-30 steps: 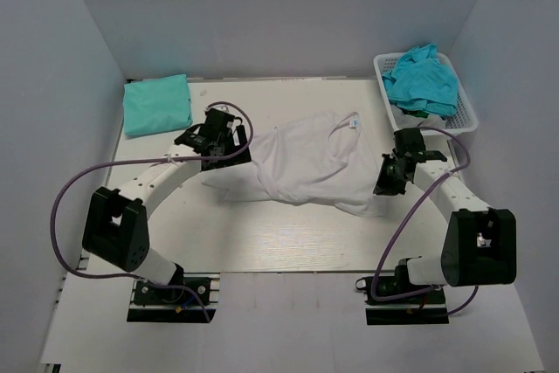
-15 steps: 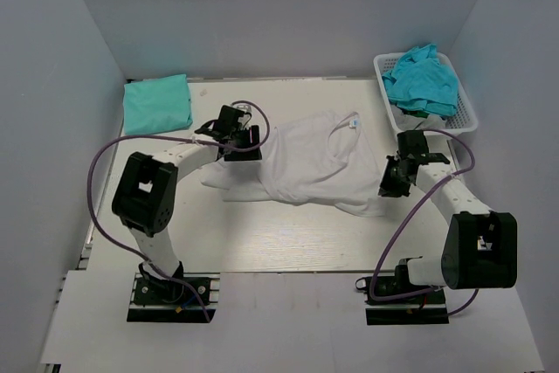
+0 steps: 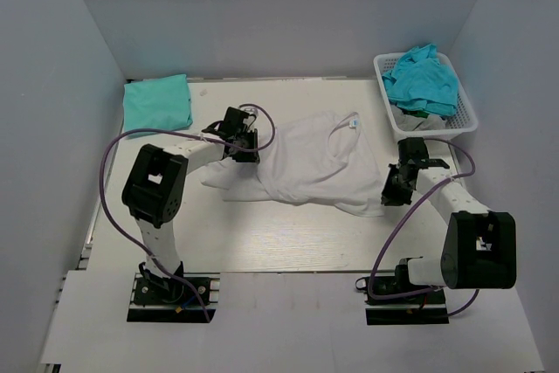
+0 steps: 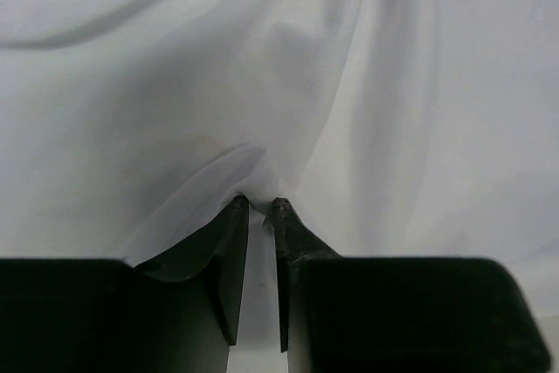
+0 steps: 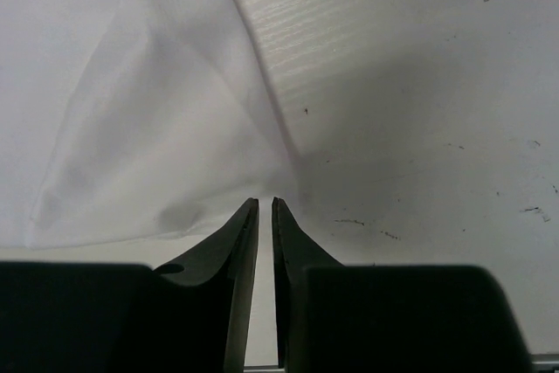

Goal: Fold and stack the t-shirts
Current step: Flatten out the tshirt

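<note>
One narrow pinch holds the white t-shirt (image 3: 306,159), which lies crumpled in the middle of the table (image 3: 288,233): the left gripper (image 4: 259,207) nips a thin ridge of cloth near its left side, the right gripper (image 5: 265,204) is shut and empty just above a corner at its right edge. The left bite looks shallow — a lift could slip it free, or catch only a single layer and skew the fold.

No legible text (blue neck label (image 3: 354,123) too small)

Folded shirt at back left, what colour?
Turquoise; the folded t-shirt shows best in the top external view.
</note>
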`<state>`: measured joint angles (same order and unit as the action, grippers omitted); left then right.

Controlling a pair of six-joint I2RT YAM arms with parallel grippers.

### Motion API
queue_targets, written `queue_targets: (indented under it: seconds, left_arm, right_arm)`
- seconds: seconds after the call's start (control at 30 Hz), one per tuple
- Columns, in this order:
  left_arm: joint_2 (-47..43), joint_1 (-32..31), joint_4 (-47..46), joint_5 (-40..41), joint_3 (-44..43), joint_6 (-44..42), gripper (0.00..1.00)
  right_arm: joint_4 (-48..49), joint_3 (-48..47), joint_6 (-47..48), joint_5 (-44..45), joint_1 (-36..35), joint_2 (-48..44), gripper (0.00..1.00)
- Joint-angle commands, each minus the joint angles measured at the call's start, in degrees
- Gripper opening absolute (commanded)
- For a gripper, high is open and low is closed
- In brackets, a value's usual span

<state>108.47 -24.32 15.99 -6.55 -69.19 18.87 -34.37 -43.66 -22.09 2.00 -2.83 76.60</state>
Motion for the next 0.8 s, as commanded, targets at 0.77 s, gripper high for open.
queue_targets:
  seconds: [0.77]
  left_arm:
    - [-21.96, -0.12, 2.72, 5.49, 5.90, 6.70, 0.00]
  right_arm:
    - [6.16, 5.95, 0.56, -4.10, 0.28, 2.15, 0.47]
